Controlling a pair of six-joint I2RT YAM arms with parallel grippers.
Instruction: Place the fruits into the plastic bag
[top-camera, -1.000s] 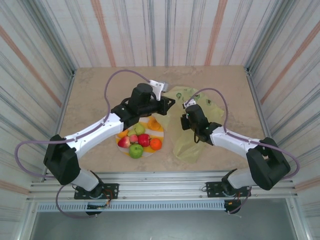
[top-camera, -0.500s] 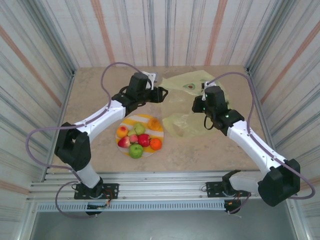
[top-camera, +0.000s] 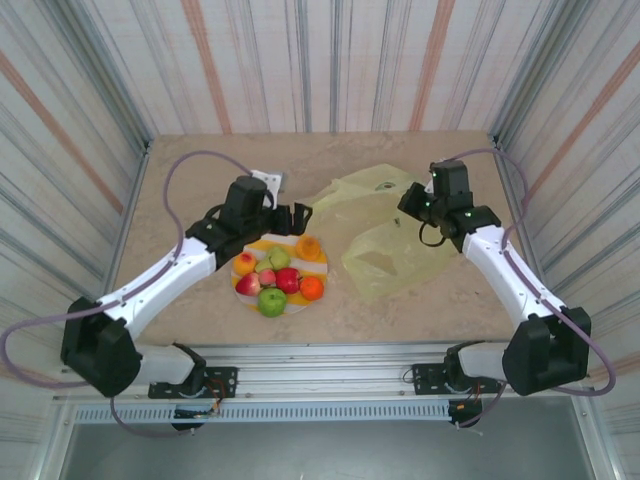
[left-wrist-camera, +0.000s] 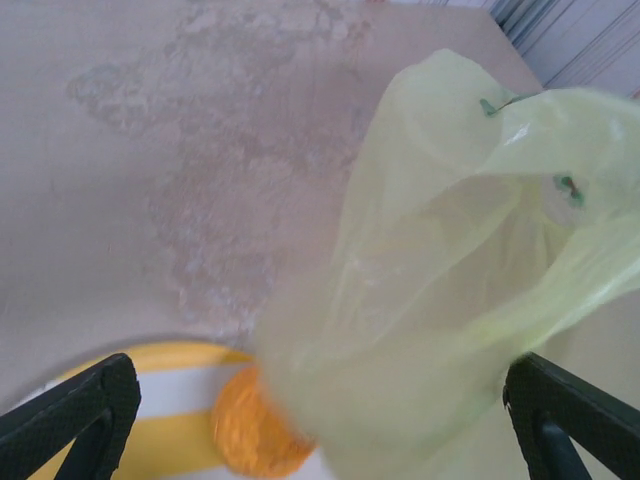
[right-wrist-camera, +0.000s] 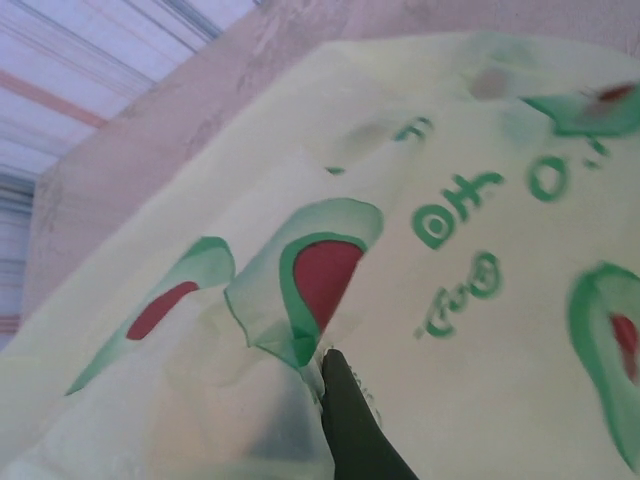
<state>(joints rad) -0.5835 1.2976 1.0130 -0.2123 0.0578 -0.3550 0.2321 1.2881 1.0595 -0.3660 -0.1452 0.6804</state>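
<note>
None bagged yet: the fruits (top-camera: 275, 285) sit on the striped plate (top-camera: 322, 268), the right gripper (top-camera: 413, 204) pinching the plastic bag (top-camera: 385, 250), the left gripper (top-camera: 298, 216) spread wide nearby.

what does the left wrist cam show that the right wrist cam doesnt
Left wrist, not right: the striped plate, an orange on it, and the left claw wide open. Right wrist, not left: green and red prints up close on the plastic bag, with a dark fingertip at a fold. Both: that bag and the table.
</note>
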